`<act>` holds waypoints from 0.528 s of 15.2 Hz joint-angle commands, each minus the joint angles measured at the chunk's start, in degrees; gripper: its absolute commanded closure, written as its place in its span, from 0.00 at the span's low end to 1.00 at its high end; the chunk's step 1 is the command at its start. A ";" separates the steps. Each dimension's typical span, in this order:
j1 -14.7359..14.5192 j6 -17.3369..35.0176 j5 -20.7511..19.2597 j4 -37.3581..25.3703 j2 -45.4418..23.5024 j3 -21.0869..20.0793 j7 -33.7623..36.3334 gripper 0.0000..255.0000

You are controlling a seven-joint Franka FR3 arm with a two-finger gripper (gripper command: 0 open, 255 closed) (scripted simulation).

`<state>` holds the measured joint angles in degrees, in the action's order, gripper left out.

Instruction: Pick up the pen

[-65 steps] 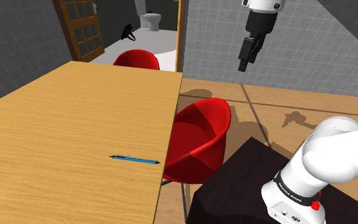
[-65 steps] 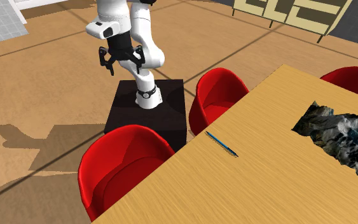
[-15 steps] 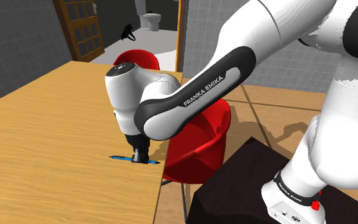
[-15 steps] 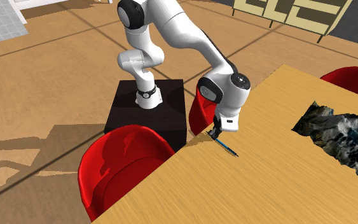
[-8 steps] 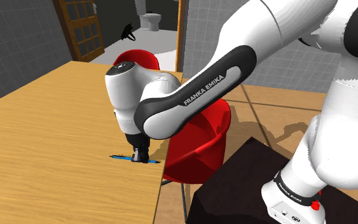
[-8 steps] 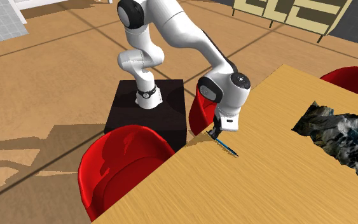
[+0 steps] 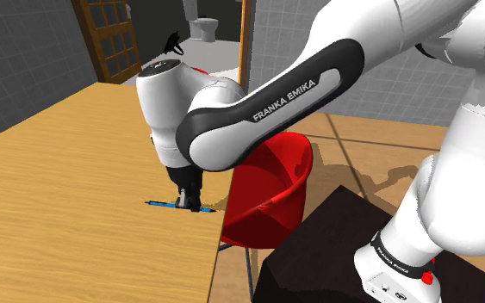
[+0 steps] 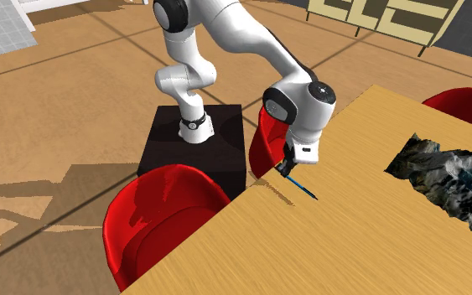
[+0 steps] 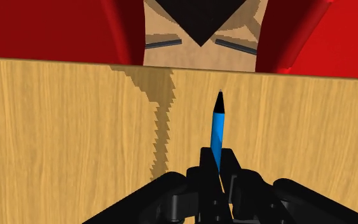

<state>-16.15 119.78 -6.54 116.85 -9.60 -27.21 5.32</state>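
Grip looks solid from where we sit: the all-black two-finger hand (image 9: pixel 219 175) is closed down narrow on the slim blue pen with a black tip (image 9: pixel 217 126). It pinches the pen nearer one end, and the shorter part sticks out past the fingertips toward the edge of the light wooden table (image 9: pixel 63 127).

In the shoulder view the hand (image 7: pixel 189 203) points straight down off the white arm's wrist. The pen (image 7: pixel 157 204) lies roughly level across it, with its long end poking out to that view's left. All of this sits over the table (image 7: pixel 77 172) close to its edge, right by the glossy red bucket chair (image 7: pixel 275 185). The black box stand (image 7: pixel 318 250) is at the lower right.

The second exterior view shows the hand (image 8: pixel 287 171) and pen (image 8: pixel 308 190) at the table's near edge, between two red chairs. We'd say the pen looks just off the tabletop (image 8: pixel 376 243), but honestly we can't tell from this angle whether it's clear or touching. A dark, craggy, rock-like lump (image 8: pixel 448 180) sits on the table well apart from the pen, toward that view's right.
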 commanded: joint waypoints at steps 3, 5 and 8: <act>0.26 -2.82 0.99 -1.39 1.63 -0.14 -0.83 1.00; 0.34 -4.22 1.41 -2.19 2.33 -0.20 -1.14 1.00; 0.38 -5.04 1.63 -2.67 2.72 -0.22 -1.31 1.00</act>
